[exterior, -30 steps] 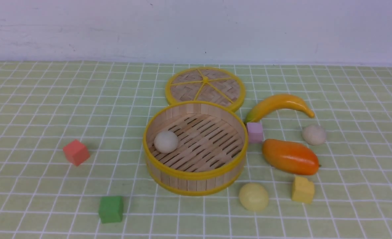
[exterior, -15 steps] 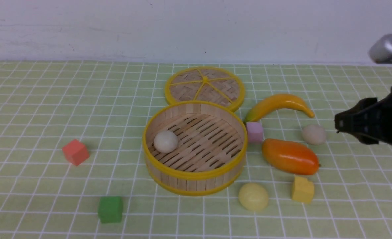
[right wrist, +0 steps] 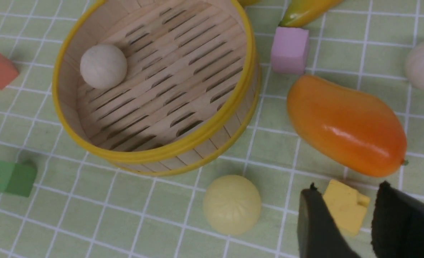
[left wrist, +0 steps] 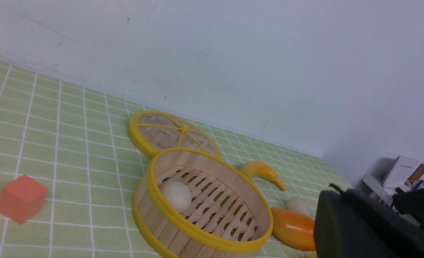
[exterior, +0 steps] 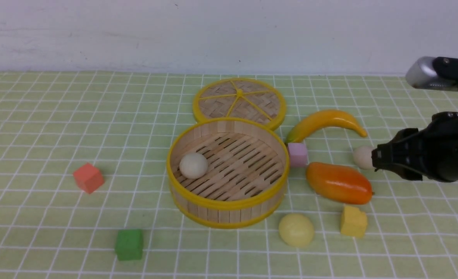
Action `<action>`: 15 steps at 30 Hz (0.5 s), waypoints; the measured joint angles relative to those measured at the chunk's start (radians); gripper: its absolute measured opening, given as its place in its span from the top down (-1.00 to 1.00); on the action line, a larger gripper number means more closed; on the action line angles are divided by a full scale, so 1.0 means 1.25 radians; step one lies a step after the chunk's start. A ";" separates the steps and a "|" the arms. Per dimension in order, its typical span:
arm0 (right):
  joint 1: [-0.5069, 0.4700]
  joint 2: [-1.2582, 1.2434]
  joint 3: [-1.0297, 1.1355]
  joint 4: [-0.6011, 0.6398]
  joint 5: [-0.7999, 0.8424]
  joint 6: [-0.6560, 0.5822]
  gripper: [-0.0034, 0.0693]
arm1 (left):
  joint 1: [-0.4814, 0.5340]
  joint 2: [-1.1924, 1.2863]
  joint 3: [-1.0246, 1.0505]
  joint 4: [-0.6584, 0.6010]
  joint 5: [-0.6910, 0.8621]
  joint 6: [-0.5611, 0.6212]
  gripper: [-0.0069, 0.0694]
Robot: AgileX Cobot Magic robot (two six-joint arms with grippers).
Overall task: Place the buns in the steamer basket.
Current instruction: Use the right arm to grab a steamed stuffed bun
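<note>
The steamer basket (exterior: 229, 205) stands mid-table with one off-white bun (exterior: 193, 165) on its slatted floor. A pale yellow bun (exterior: 296, 229) lies on the cloth in front of the basket's right side. A beige bun (exterior: 361, 157) sits further right, half hidden behind my right gripper (exterior: 375, 159), which hangs open and empty above the table. In the right wrist view the right gripper (right wrist: 348, 188) shows the yellow cube (right wrist: 344, 209) far below its gap, with the pale yellow bun (right wrist: 232, 204) beside it. My left gripper (left wrist: 332, 190) is shut, off at the front-left edge.
The woven lid (exterior: 240, 101) lies behind the basket. A banana (exterior: 326, 122), pink cube (exterior: 298, 154), orange mango (exterior: 339, 183) and yellow cube (exterior: 353, 221) crowd the right side. A red cube (exterior: 88, 177) and green cube (exterior: 129, 244) sit on the left.
My right arm has come in from the right edge and moved left, its fingertips now in front of the beige bun in the front view, still high above the table. A sliver of the left gripper appeared at the lower left edge.
</note>
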 joint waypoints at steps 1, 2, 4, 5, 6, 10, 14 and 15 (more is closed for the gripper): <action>0.000 0.000 0.000 0.002 -0.001 0.000 0.25 | 0.000 0.000 0.003 0.000 0.000 0.000 0.85; 0.000 0.000 0.000 0.002 -0.001 0.000 0.25 | 0.000 0.000 0.007 0.000 0.000 0.000 0.85; 0.000 0.000 0.000 0.004 -0.001 0.000 0.25 | 0.000 0.000 0.015 0.000 -0.001 0.000 0.85; 0.000 0.000 0.000 0.012 0.000 0.000 0.25 | 0.003 0.000 0.030 0.015 -0.001 0.000 0.85; 0.000 0.000 0.000 0.014 0.000 0.000 0.25 | 0.005 0.000 0.032 0.017 -0.001 0.000 0.85; 0.000 0.000 0.000 0.023 0.005 -0.001 0.25 | 0.095 0.000 0.059 0.007 0.003 0.000 0.85; 0.000 0.000 0.000 0.024 0.005 -0.005 0.25 | 0.199 0.000 0.061 -0.052 0.001 0.000 0.84; 0.001 0.002 0.000 0.024 0.008 -0.024 0.25 | 0.251 0.000 0.064 -0.058 -0.001 0.000 0.83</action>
